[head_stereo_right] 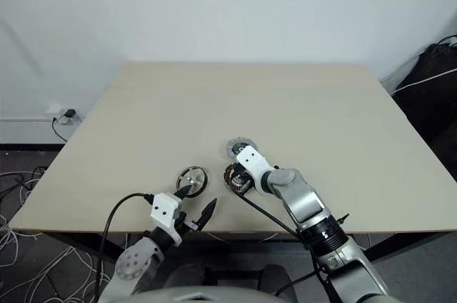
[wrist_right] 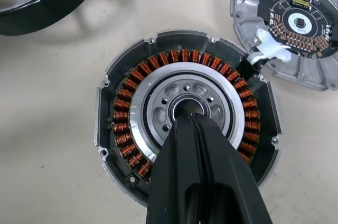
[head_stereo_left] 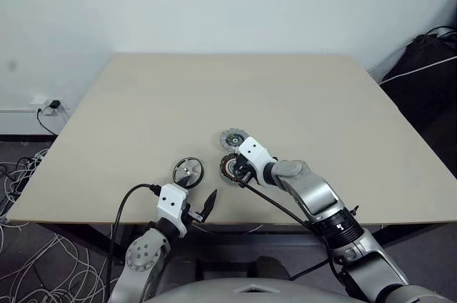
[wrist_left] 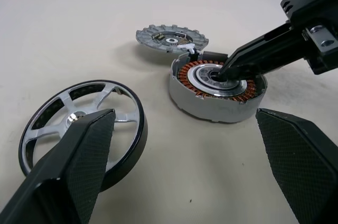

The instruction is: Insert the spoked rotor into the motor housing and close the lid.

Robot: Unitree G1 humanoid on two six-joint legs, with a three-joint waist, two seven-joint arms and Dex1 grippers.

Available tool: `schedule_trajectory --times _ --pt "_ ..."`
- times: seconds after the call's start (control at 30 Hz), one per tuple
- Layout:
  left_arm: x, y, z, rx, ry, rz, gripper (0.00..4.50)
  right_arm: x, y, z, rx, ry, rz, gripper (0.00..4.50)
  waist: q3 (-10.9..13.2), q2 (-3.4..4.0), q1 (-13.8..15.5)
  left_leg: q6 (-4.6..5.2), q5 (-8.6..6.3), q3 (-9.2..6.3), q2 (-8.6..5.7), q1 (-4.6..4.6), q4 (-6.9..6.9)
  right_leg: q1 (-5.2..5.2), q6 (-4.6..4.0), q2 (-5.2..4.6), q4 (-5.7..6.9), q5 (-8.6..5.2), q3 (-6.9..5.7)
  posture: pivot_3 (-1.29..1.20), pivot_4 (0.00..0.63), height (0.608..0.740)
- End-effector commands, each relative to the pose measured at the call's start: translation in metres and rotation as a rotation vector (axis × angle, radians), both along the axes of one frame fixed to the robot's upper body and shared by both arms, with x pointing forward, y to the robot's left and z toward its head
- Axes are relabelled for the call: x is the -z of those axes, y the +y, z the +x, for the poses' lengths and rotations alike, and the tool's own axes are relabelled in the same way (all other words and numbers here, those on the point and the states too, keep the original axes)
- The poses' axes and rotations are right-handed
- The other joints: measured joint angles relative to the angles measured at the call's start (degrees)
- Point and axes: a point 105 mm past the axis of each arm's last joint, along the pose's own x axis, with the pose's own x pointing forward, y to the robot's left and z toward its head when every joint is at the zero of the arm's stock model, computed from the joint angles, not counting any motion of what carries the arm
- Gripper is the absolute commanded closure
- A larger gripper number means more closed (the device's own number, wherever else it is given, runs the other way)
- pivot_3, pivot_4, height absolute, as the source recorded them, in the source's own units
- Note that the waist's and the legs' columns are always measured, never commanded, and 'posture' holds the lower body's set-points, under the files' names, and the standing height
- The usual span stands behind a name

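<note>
Right gripper [wrist_right: 193, 121]: fingers pressed together, tips in motor housing [head_stereo_left: 231, 169] centre bore | Left gripper [head_stereo_left: 201, 201]: fingers wide, empty, near table [head_stereo_left: 143, 103] edge | Spoked rotor [head_stereo_left: 187, 171]: left of housing | Lid [head_stereo_left: 232, 138]: just beyond housing

- Round motor housing [wrist_right: 185, 129]: grey metal shell, ring of copper-orange windings, silver centre with a dark bore.
- Shiny silver spoked rotor [wrist_left: 79, 123]: black outer rim.
- Dull-grey notched lid [wrist_right: 290, 23]: dark circuit centre with copper traces.
- Flat beige table [head_stereo_left: 285, 96].
</note>
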Motion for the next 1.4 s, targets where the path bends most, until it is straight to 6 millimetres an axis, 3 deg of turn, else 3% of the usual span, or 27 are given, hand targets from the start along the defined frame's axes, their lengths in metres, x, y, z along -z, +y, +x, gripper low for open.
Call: schedule_trajectory --times 0.03,0.17,0.27,0.4,0.53,0.6,0.97,1.07,1.2,1.4 --pt "-0.016 -0.003 0.004 0.018 -0.057 -0.019 0.00 -0.040 0.011 0.013 -0.007 -0.127 0.120 4.48 0.06 0.03 -0.07 0.00 0.00 0.00 0.00 -0.03 -0.01 -0.04 0.00 0.00 0.00 0.00 0.00 0.00 0.000 0.740" --pt "-0.017 -0.003 0.004 0.020 -0.055 -0.019 0.00 -0.056 0.016 0.018 0.004 -0.175 0.185 4.48 0.08 0.02 -0.10 0.00 0.00 0.00 0.02 -0.03 -0.06 -0.05 -0.03 0.04 -0.03 -0.02 0.00 0.00 0.000 0.740" --pt "-0.017 -0.003 0.004 0.020 -0.055 -0.019 0.00 -0.056 0.018 0.020 0.013 -0.179 0.198 4.48 0.08 0.01 -0.06 0.00 0.00 0.01 0.01 -0.03 -0.06 -0.05 -0.04 0.04 -0.04 -0.02 0.00 0.00 0.000 0.740" --pt "-0.019 -0.003 0.004 0.019 -0.056 -0.020 0.00 -0.030 0.013 0.019 0.049 -0.114 0.160 4.48 0.09 0.00 -0.06 0.00 0.00 0.01 0.01 -0.03 -0.05 -0.04 -0.03 0.03 -0.02 -0.01 0.00 0.00 0.000 0.740" --pt "-0.021 -0.003 0.004 0.012 -0.057 -0.019 0.00 0.008 -0.001 0.009 0.081 -0.011 0.060 4.48 0.09 -0.01 -0.05 0.00 0.00 0.02 0.01 -0.02 -0.05 -0.04 -0.03 0.02 -0.03 -0.01 0.00 0.00 0.000 0.740" --pt "-0.022 -0.002 0.003 0.009 -0.056 -0.018 0.00 0.016 -0.005 0.004 0.077 0.015 0.036 4.48 0.00 0.15 -0.14 0.00 0.00 0.05 0.00 -0.02 -0.06 -0.05 -0.04 0.01 -0.03 -0.01 0.03 0.00 0.000 0.740" --pt "-0.019 -0.004 0.004 0.019 -0.050 -0.019 0.00 -0.048 0.008 0.015 -0.055 -0.168 0.067 4.48 0.08 0.12 -0.11 0.00 0.00 0.05 0.03 -0.02 -0.04 -0.08 -0.03 0.02 -0.02 0.03 0.02 0.00 0.000 0.740" --pt "-0.019 -0.005 0.004 0.019 -0.049 -0.021 0.00 -0.050 0.005 0.015 -0.084 -0.162 0.000 4.48 0.09 0.10 -0.06 0.00 0.00 0.04 0.02 -0.03 -0.05 -0.08 -0.05 0.03 -0.04 0.02 0.02 0.00 0.000 0.740" --pt "-0.018 -0.006 0.004 0.012 -0.049 -0.028 0.00 -0.047 0.001 0.017 -0.085 -0.146 -0.083 3.60 0.12 0.05 -0.02 0.00 0.00 0.04 0.01 -0.04 -0.05 -0.08 -0.07 0.02 -0.05 0.02 0.01 0.00 0.000 0.740" --pt "-0.017 -0.006 0.003 0.003 -0.046 -0.032 0.00 -0.039 0.004 0.016 -0.079 -0.102 -0.132 3.60 0.13 0.04 -0.06 0.00 0.00 0.04 0.02 -0.03 -0.04 -0.08 -0.07 0.01 -0.03 0.02 0.00 0.00 0.000 0.740"
